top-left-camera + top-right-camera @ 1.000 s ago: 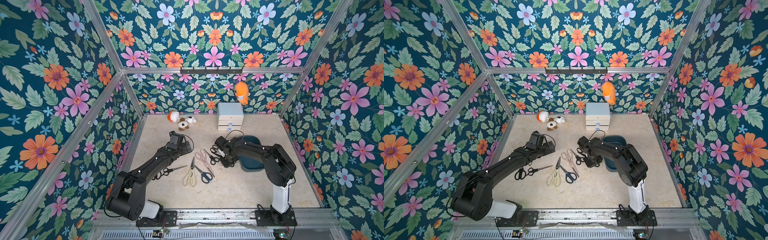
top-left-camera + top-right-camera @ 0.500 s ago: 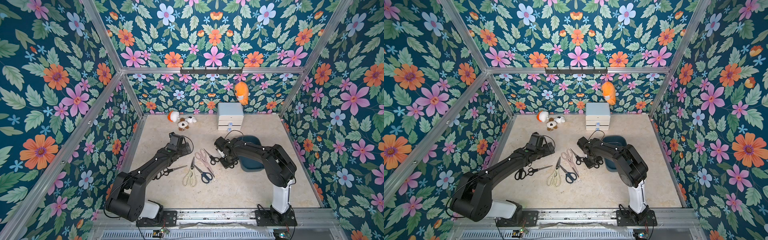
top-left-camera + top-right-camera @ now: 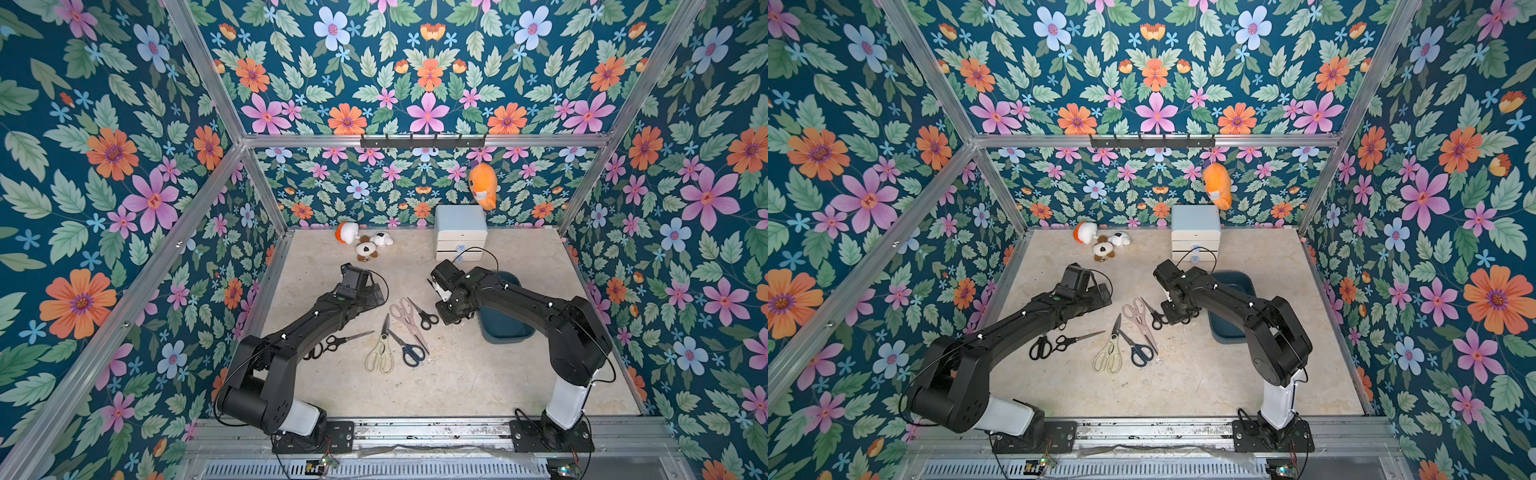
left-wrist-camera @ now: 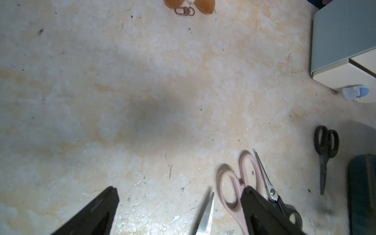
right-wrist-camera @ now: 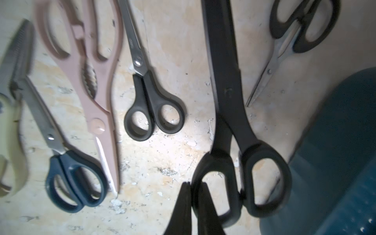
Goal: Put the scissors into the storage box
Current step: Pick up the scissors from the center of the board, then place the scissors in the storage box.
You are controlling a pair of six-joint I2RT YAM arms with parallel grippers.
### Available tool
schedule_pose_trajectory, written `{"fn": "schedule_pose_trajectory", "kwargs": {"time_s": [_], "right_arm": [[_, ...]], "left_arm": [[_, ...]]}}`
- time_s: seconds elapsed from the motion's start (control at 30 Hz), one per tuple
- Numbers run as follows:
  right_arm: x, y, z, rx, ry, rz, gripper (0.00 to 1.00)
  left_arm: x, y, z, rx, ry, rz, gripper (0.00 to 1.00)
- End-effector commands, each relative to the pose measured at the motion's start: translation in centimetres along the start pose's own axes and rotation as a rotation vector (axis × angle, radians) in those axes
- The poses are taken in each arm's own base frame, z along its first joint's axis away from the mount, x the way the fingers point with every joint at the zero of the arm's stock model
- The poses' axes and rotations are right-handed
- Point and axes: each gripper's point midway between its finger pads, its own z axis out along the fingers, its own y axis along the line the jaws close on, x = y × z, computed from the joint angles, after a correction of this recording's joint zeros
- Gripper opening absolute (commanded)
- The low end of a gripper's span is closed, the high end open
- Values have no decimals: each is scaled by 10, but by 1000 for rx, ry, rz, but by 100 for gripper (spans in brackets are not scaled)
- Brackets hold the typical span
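The right fingers (image 5: 183, 207) are pinched together on a handle loop of the big black scissors (image 5: 230, 101), just beside the box (image 5: 335, 162) at that frame's lower right. The left fingers (image 4: 97, 211) stand wide apart above the counter (image 4: 142, 101). In a top view the other scissors (image 3: 380, 353) lie mid-frame, left of the box.

walls (image 3: 124, 166): dark teal floral wallpaper, pink/orange/blue blooms, all three sides | frame (image 3: 199, 75): bare aluminium profiles along the corners | hook rail (image 3: 422, 141): black, on the crossbar partway up the back wall | floor (image 3: 457, 382): mottled beige, scuffed | cabinet (image 3: 460, 232): white two-drawer, against back wall | light: even, soft shadows
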Motion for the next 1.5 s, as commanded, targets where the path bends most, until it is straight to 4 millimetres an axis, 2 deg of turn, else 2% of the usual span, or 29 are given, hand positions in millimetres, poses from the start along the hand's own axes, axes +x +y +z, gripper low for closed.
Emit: {"fn": "schedule_pose_trajectory", "kwargs": {"time_s": [0.0,0.2,0.43,0.47,0.5,0.63,0.97,1.07,1.2,1.47], "right_arm": [[-2,-1,-20,-2,-28,74,0],[3,-23,-45,98,-57,133,0],[24,-53,-48,192,-16,247,0],[27,-58,-46,195,-7,267,0],[27,-62,-55,185,-30,290,0],[32,-82,-54,179,-27,353,0],[43,-128,-35,179,12,449,0],[47,-129,-23,171,47,433,0],[57,-131,3,186,127,436,0],[64,-127,31,166,159,463,0]], "left_arm": [[-4,-11,6,38,9,8,99],[-6,-28,18,91,45,7,99],[-8,-39,25,122,68,7,99],[-7,-39,25,122,70,9,99],[-7,-39,25,123,69,10,99],[-3,-34,24,113,72,7,99],[5,-21,15,82,63,8,99],[5,-17,12,70,54,10,99],[5,-14,9,57,48,10,99],[4,-8,6,36,35,10,99]]}}
